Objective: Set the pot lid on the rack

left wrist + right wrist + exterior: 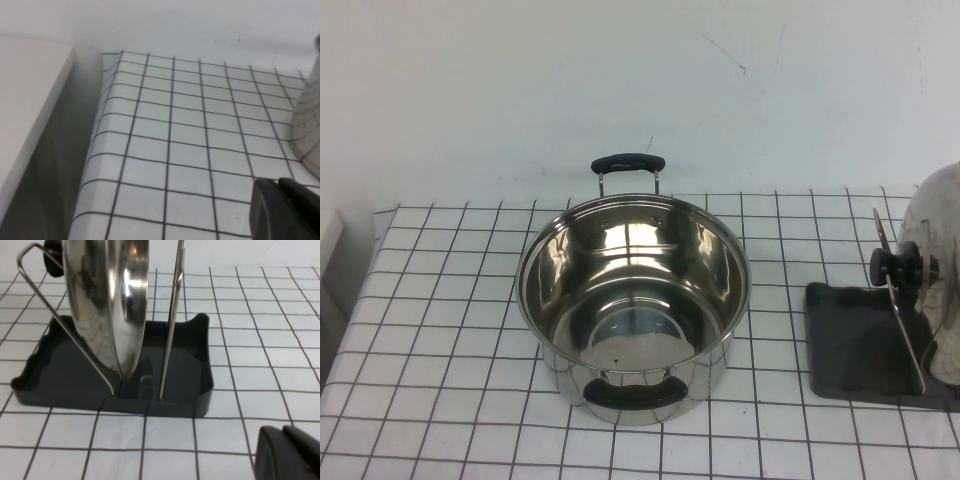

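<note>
High view: the pot lid (942, 290) stands on edge in the rack (860, 345) at the table's right edge, well apart from the open pot (633, 305); neither arm shows. Left wrist view: your left gripper (285, 210) sits over bare grid cloth (190, 150) near the table's left edge, its opening not discernible. Right wrist view: your right gripper (290, 452) is just outside the rack, opening not discernible. The lid looks rigid, slick, fairly heavy; take its knob (52, 257), minding the wire dividers (172, 320).
</note>
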You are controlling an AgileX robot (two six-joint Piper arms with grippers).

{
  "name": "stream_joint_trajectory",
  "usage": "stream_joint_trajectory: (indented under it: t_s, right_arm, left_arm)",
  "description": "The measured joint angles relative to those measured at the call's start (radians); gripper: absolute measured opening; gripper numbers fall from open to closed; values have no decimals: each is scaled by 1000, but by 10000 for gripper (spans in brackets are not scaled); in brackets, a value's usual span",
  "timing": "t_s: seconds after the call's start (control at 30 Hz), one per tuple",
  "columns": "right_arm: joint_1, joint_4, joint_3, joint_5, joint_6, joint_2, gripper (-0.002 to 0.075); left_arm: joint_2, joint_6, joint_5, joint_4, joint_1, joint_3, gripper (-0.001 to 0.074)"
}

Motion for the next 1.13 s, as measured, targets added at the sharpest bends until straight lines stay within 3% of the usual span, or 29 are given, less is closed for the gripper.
stream_joint_trajectory:
  t_s: [0.27,1.13]
  right_arm:
    - [0,0,0,0,0,0,-3]
    - [0,0,0,0,0,0,-3]
  left_arm:
    - [-28,198,58,-119,155,0,-2]
    - [-28,218,65,-145,161,-2,-2]
